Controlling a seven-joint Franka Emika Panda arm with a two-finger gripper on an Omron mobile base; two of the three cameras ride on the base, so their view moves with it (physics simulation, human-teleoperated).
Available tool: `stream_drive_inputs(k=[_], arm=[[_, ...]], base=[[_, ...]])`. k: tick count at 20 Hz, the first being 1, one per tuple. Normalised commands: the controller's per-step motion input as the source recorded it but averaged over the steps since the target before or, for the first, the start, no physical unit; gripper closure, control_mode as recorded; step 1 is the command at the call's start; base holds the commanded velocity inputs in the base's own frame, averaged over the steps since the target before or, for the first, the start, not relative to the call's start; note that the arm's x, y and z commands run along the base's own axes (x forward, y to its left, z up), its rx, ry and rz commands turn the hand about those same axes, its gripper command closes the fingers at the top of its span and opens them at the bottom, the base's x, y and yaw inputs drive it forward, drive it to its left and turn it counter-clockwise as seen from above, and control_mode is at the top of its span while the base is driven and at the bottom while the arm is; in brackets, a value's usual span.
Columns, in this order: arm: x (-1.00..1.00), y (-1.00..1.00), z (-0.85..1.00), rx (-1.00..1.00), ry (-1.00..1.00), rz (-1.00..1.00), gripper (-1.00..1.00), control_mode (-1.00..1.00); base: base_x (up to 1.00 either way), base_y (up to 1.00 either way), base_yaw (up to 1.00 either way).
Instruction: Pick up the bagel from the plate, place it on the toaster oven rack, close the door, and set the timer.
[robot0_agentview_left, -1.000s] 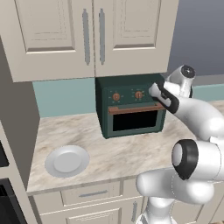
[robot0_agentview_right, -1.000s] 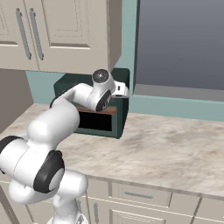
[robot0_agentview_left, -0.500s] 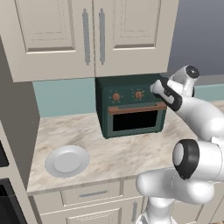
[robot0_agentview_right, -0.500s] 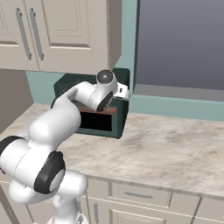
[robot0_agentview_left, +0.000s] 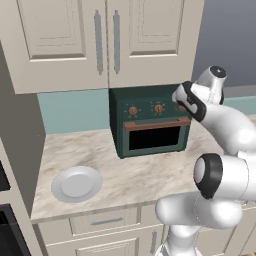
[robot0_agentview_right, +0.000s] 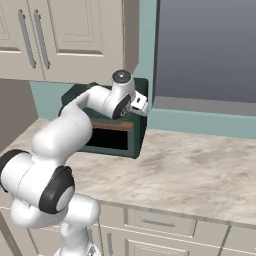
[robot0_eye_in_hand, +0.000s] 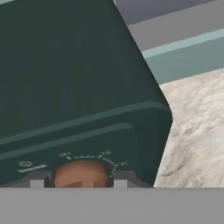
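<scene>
The hand (robot0_eye_in_hand: 81, 183) is open at the copper timer knob (robot0_eye_in_hand: 82, 174) at the toaster oven's (robot0_agentview_left: 150, 120) upper right, above the closed door (robot0_agentview_left: 157, 137). The knob looks rigid and smooth; grip its flanks squarely, or it may slip.

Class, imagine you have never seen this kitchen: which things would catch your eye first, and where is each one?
The dark green toaster oven stands against the back wall under the cream cabinets, its door shut. The white arm reaches to its right end, where the gripper is open at a copper-brown knob. A white plate lies bare near the counter's front left.
</scene>
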Motion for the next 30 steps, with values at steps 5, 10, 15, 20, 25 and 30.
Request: stream_drive_inputs(k=[5,10,15,20,25,30], arm=[[0.0,-1.0,-0.34,0.04,0.12,-0.08,1.0,-1.0],[0.0,-1.0,-0.5,0.11,0.04,-0.02,1.0,-1.0],[-0.02,-1.0,-0.63,0.11,0.0,0.0,1.0,-1.0],[-0.23,-1.0,-0.83,0.08,0.0,0.0,1.0,-1.0],[-0.5,-1.0,-0.92,0.05,0.0,0.0,1.0,-1.0],[-0.95,-0.99,-1.0,0.02,0.0,0.0,1.0,-1.0]], base=[[0.0,0.0,0.0],[0.0,0.0,0.0],[0.0,0.0,0.0],[0.0,0.0,0.0],[0.0,0.0,0.0],[0.0,0.0,0.0]])
